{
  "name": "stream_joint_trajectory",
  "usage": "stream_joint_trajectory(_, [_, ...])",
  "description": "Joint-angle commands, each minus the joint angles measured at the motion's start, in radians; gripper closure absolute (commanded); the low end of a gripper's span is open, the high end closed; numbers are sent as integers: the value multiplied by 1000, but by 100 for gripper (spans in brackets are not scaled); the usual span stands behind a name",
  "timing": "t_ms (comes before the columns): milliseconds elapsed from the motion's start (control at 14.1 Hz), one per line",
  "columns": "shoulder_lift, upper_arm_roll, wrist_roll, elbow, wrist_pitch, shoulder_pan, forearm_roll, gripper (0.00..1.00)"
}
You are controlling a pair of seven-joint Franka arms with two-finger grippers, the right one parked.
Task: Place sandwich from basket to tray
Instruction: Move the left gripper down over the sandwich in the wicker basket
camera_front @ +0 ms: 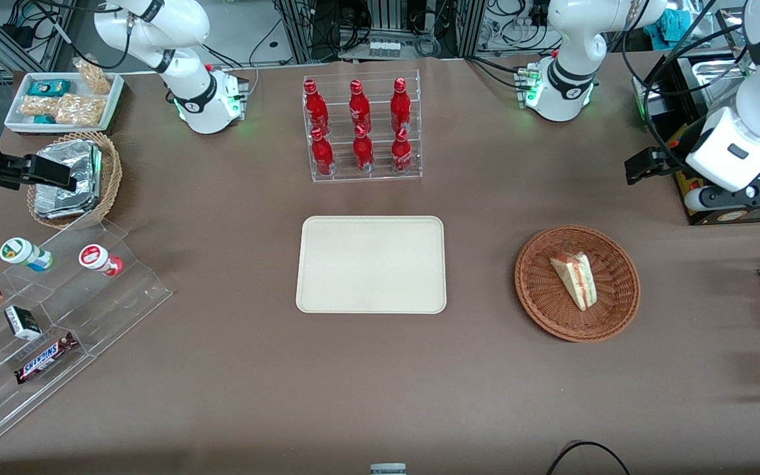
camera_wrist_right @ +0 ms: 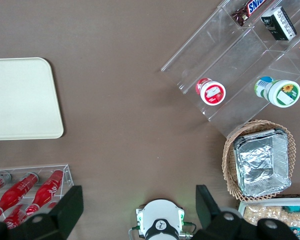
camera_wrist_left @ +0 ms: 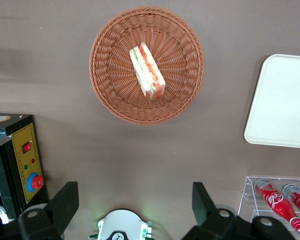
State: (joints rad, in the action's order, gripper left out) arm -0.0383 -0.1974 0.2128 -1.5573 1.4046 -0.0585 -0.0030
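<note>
The sandwich, a clear-wrapped white wedge with red and green layers, lies in the reddish-brown wicker basket toward the working arm's end of the table. The cream tray lies bare at the table's middle, beside the basket. My left gripper hangs open and empty, high above the table, farther from the front camera than the basket. The left wrist view shows its two fingers wide apart around the gripper's middle, with the sandwich, basket and tray below.
A clear rack of red bottles stands farther from the front camera than the tray. A black box with a yellow panel sits under the gripper. An acrylic stepped shelf, a tan basket of foil packets and a snack tray lie toward the parked arm's end.
</note>
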Motion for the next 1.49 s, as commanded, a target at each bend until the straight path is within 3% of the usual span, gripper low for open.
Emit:
stream_joint_trajectory(0, [-32,-13,8,-79,110,-18,0,0])
stream_joint_trajectory(283, [-70,-13,53,-260,315,-27,-2,0])
stream_joint_trajectory(425, [-110,-13,68,-292,364,-30,-3,0])
stream_joint_trajectory(709, [-184,-14,262,-332,477,-30,-3,0])
stream_joint_trajectory(992, [-224,-14,304,-424,672,-50,-3,0])
stream_joint_trajectory(1417, [-273,-19,333,-429,760,-49,-5,0])
